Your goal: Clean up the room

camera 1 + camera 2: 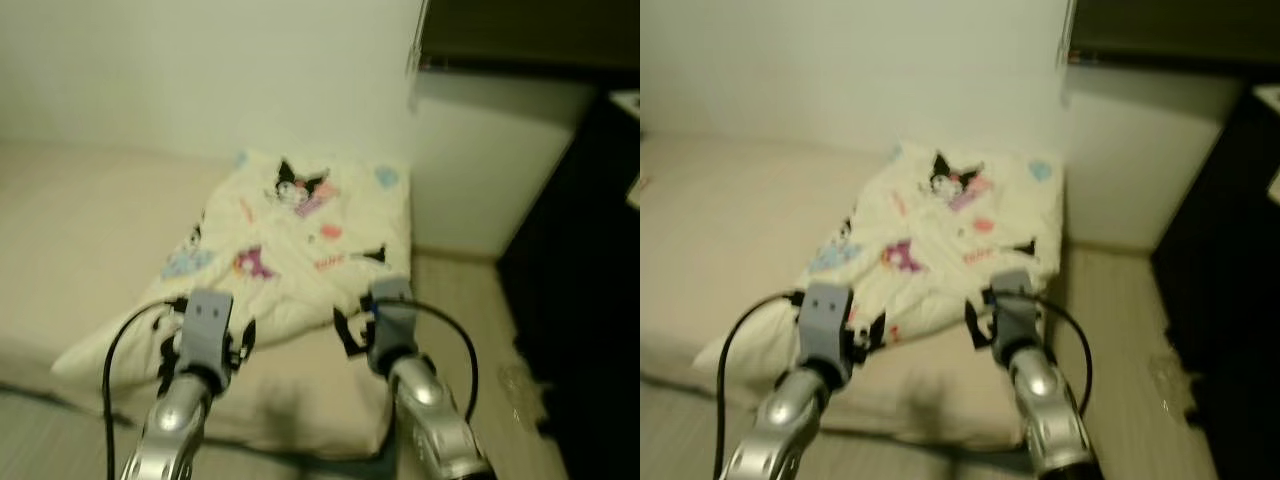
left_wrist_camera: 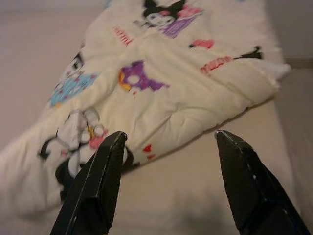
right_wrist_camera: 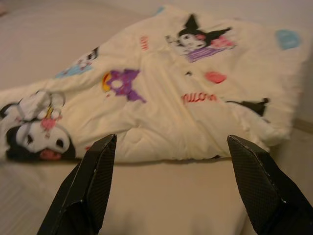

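Left eye view: a cream quilt [image 1: 290, 245] printed with cartoon characters lies rumpled on a beige mattress [image 1: 80, 230], spreading from centre frame toward 12 o'clock, against the pale wall [image 1: 200, 70]. The left gripper [image 1: 205, 345] sits at 7 o'clock, at the quilt's near edge; the right gripper [image 1: 375, 315] sits at 5 o'clock, at the quilt's near right corner. Bare pale wall shows at 2 o'clock, dark furniture [image 1: 575, 300] at 3 o'clock, with pale floor [image 1: 460, 330] between mattress and furniture.

Right eye view: same layout; a black cable [image 1: 735, 345] loops off the left arm at 8 o'clock.

Left wrist view: both black fingers [image 2: 98, 186] stand wide apart, nothing between them, above bare mattress just short of the quilt's edge.

Right wrist view: fingers [image 3: 85, 188] likewise spread wide and empty, the quilt's edge lying just beyond them.
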Tool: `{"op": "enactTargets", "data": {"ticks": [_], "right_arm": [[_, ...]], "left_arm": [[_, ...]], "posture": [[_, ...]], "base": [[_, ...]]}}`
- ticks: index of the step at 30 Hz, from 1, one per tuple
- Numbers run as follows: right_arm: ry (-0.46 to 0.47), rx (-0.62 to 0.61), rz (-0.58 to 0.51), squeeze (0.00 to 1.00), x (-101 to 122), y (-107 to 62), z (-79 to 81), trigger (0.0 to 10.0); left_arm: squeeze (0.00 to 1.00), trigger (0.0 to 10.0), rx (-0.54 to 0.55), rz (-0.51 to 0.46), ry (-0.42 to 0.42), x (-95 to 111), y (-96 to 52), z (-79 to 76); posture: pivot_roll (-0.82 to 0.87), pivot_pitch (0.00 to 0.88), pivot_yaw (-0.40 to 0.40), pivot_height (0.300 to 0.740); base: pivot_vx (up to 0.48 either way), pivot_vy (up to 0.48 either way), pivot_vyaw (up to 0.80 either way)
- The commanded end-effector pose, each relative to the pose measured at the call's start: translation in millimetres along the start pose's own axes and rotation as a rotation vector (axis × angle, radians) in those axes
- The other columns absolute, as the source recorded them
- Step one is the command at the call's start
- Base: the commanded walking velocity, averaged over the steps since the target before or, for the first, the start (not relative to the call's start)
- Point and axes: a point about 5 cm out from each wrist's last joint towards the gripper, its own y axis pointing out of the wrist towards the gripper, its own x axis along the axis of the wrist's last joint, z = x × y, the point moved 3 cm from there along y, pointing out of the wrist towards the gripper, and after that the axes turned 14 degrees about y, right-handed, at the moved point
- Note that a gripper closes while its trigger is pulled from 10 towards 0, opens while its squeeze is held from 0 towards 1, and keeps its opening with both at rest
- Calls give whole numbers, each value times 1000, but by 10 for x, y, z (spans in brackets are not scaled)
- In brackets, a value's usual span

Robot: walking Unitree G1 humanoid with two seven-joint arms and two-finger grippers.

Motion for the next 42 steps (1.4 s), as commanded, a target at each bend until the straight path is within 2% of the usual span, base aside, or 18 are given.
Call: {"op": "enactTargets", "data": {"ticks": [1,42], "right_arm": [[-3,3,27,0,-63,-23,-6,10000],[-15,57,39,0,-75,-31,67,10000]], "left_arm": [[0,10000,-7,28,5,-64,-17,-17],[0,10000,1,32,1,-74,-27,-5]], "posture": [[-66,144,19,740],[-68,131,12,740]], "base": [[0,-364,800],[0,-359,800]]}}
